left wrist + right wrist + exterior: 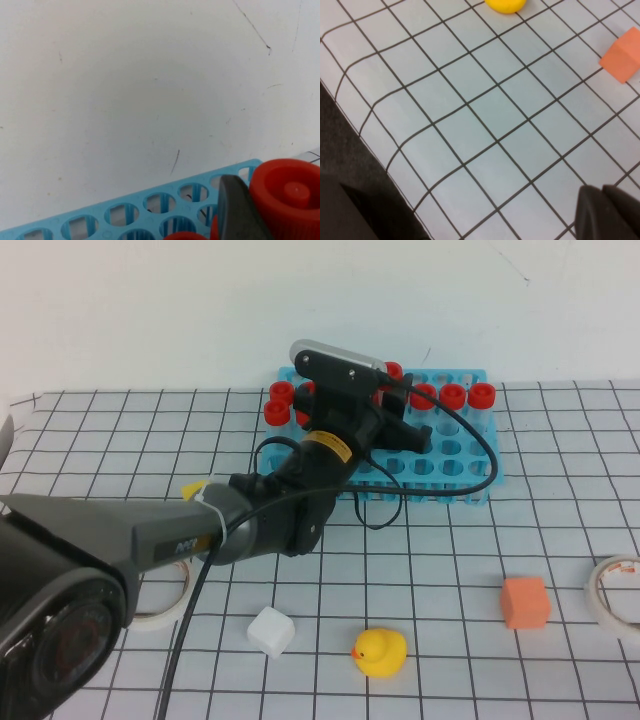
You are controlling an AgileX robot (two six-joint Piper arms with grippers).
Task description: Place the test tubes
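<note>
A blue tube rack (470, 478) stands at the back of the gridded table, with red-capped test tubes (482, 395) in its far row. My left gripper (402, 432) reaches over the rack's middle. In the left wrist view one dark finger (235, 210) presses against the red cap of a test tube (292, 200) above the rack's empty holes (160, 202); the other finger is hidden. My right gripper (606, 212) is outside the high view. It hangs shut and empty over bare grid mat near the table's front edge.
On the front half of the table lie an orange cube (525, 602), a yellow duck (380, 651) and a white cube (270, 631). A tape roll (615, 592) lies at the right edge and another (160, 612) under the left arm.
</note>
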